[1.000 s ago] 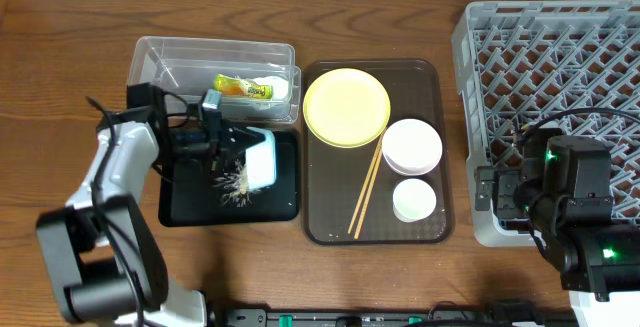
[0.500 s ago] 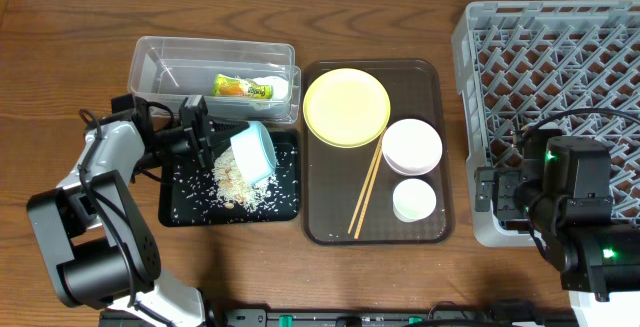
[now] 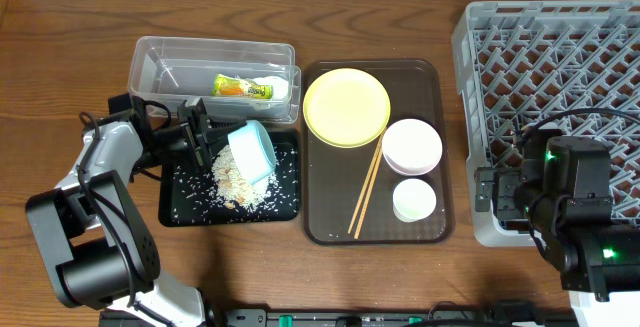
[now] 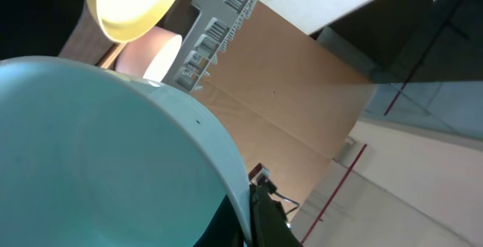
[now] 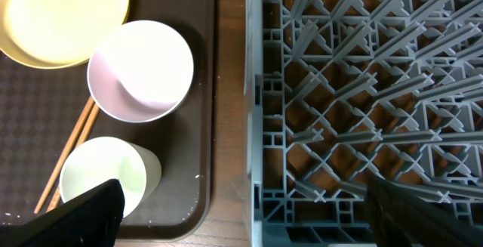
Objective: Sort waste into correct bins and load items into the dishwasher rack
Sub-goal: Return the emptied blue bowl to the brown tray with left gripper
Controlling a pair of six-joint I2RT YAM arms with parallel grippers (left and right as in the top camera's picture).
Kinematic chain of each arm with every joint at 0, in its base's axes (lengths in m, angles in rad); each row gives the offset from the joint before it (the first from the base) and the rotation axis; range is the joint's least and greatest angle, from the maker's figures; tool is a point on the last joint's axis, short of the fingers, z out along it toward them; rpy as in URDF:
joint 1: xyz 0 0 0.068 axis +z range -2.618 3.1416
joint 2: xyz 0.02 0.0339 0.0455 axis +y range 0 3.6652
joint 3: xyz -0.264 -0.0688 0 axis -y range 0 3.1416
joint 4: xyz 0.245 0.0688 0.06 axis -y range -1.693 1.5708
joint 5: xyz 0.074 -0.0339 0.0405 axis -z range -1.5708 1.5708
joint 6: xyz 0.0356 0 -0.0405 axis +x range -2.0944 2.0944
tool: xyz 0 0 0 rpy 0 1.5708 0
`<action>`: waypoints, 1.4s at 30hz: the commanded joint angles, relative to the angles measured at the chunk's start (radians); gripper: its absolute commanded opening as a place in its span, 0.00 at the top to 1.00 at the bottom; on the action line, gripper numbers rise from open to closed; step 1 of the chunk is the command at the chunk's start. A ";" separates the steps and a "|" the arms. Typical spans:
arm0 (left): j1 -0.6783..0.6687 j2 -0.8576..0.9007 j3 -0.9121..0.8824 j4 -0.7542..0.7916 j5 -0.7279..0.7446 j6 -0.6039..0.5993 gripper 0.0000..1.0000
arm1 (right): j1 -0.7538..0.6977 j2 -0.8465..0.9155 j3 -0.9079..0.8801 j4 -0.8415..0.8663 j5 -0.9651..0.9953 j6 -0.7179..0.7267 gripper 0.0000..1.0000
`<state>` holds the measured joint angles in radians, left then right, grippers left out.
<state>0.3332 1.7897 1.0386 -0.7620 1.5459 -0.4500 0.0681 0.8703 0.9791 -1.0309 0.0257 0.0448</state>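
Right now my left claw (image 3: 205, 137) grips one tilted light-blue plastic bowl (image 3: 253, 150) over the shallow black rectangular tray (image 3: 180, 212), which holds scattered white rice scraps (image 3: 240, 182). The clear rectangular plastic tub (image 3: 170, 62) holds one green-and-orange snack wrapper (image 3: 243, 88) and one crumpled white tissue (image 3: 278, 87). The brown serving tray (image 3: 425, 77) carries one round yellow plate (image 3: 346, 107), one white bowl (image 3: 412, 146), one small white cup (image 3: 414, 200) and two thin wooden chopsticks (image 3: 367, 185). My right claw (image 5: 256, 211) hangs released at the edge of the grey lattice dishwasher rack (image 3: 560, 67).
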 commanded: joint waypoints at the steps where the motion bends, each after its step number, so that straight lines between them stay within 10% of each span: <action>1: 0.008 0.004 -0.003 0.062 0.009 0.063 0.94 | 0.007 -0.002 0.018 -0.002 0.002 0.006 0.01; 16: -0.044 -0.091 0.014 0.095 -0.055 0.139 0.94 | 0.007 -0.002 0.018 -0.002 0.004 0.006 0.01; 32: -0.879 -0.271 0.031 0.242 -1.223 0.142 0.94 | 0.007 -0.002 0.018 0.002 0.013 0.006 0.01; 42: -1.117 -0.073 0.030 0.368 -1.383 0.143 0.94 | 0.007 -0.002 0.018 0.002 0.023 0.006 0.01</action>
<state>-0.7689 1.6806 1.0561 -0.4175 0.2516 -0.3168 0.0681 0.8703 0.9791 -1.0286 0.0380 0.0448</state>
